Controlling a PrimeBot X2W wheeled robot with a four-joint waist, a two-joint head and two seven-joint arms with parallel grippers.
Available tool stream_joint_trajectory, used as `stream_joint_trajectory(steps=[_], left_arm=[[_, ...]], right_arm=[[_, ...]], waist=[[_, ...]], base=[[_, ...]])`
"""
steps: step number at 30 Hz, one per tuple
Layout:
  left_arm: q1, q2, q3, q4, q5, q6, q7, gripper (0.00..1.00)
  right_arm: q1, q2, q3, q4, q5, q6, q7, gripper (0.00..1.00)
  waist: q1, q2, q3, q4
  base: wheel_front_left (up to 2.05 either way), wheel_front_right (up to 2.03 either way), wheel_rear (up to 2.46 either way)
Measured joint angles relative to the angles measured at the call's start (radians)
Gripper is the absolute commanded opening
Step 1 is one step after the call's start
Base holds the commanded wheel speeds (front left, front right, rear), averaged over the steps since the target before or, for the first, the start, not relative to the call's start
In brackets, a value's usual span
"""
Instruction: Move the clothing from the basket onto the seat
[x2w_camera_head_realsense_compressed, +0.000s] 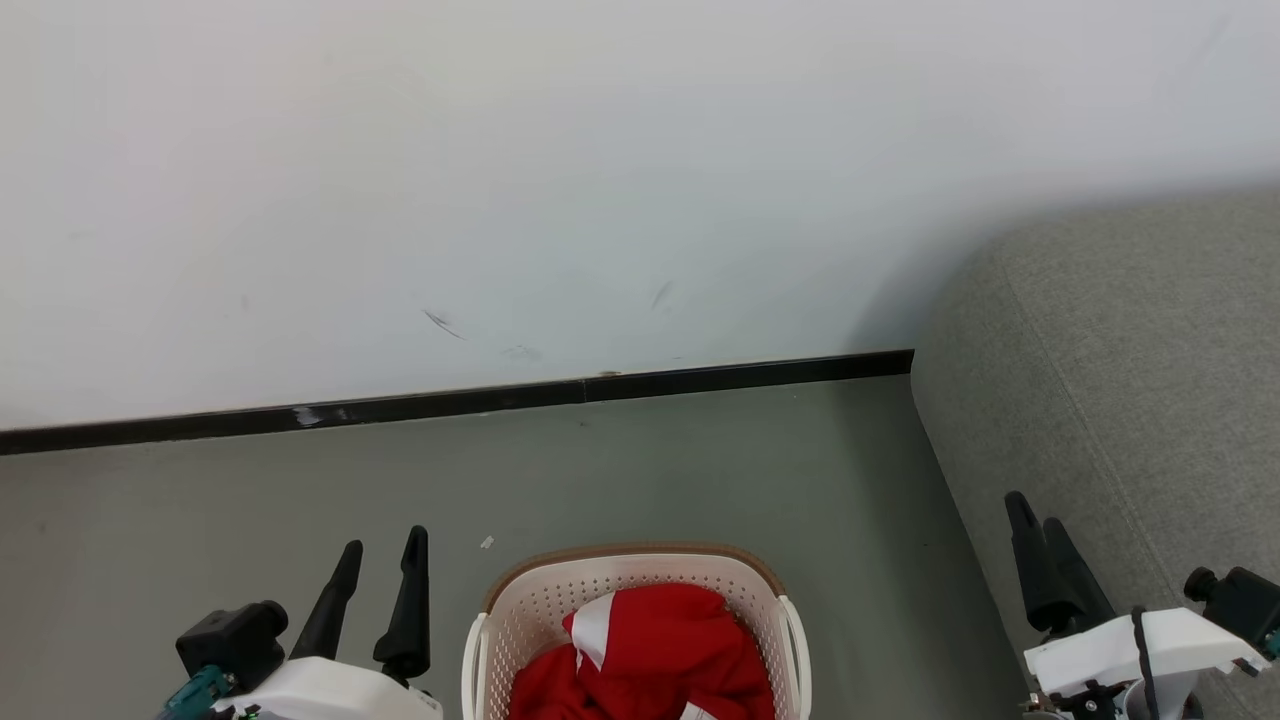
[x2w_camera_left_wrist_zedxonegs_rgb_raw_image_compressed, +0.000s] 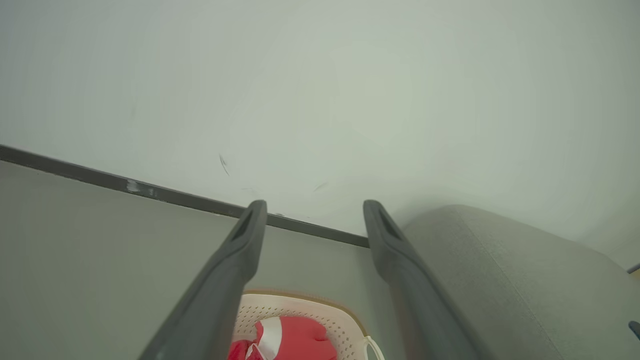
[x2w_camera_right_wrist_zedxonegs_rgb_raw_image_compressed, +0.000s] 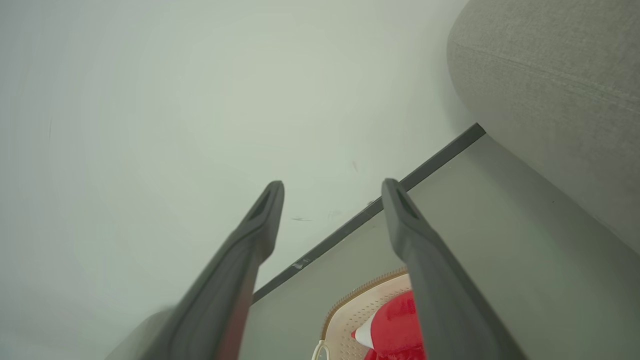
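The basket (x2w_camera_head_realsense_compressed: 630, 553) stands on the grey-green floor (x2w_camera_head_realsense_compressed: 250, 500), and everything else here is placed from it. The clothing (x2w_camera_head_realsense_compressed: 650, 650) lies heaped inside it, red folds with a band of white trim, held within the perforated walls.

To the basket's left, just beside its handle, the left gripper (x2w_camera_head_realsense_compressed: 385, 540) hangs with its fingers (x2w_camera_left_wrist_zedxonegs_rgb_raw_image_compressed: 250, 235) apart and holding nothing, pointing away toward the wall (x2w_camera_head_realsense_compressed: 600, 180). Well off to the basket's right is the right gripper (x2w_camera_head_realsense_compressed: 1033, 510). From the head it looks nearly closed, but its own wrist camera shows the fingers (x2w_camera_right_wrist_zedxonegs_rgb_raw_image_compressed: 265, 215) spread with only air between them. It hangs in front of the near edge of the seat (x2w_camera_head_realsense_compressed: 1130, 380), and I cannot tell whether it touches the fabric.

The seat rises to the right of the basket, with a rounded corner and a pale seam running down it, and a strip of floor separates the two. Beyond the basket the floor runs to a black skirting board (x2w_camera_head_realsense_compressed: 450, 402), and above that the white wall carries a few dark scuff marks (x2w_camera_head_realsense_compressed: 442, 323). A small white scrap (x2w_camera_head_realsense_compressed: 487, 543) lies on the floor just past the basket's left rim.
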Motion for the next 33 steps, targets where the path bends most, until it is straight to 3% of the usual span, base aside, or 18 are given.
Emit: stream_joint_trajectory(steps=[16,33], left_arm=[[0.0,0.005,-0.05,0.018,0.29,0.098,-0.057,1.0],[0.0,0.008,-0.086,0.055,0.522,0.199,-0.122,1.0]], right_arm=[[0.0,0.0,0.011,-0.027,-0.246,0.0,-0.053,1.0],[0.0,0.0,0.029,-0.034,-0.5,0.0,-0.112,1.0]], waist=[[-0.0019,0.0,0.008,0.001],[-0.002,0.0,0.016,0.0]], base=[[0.0,0.0,0.0],[0.0,0.0,0.0]])
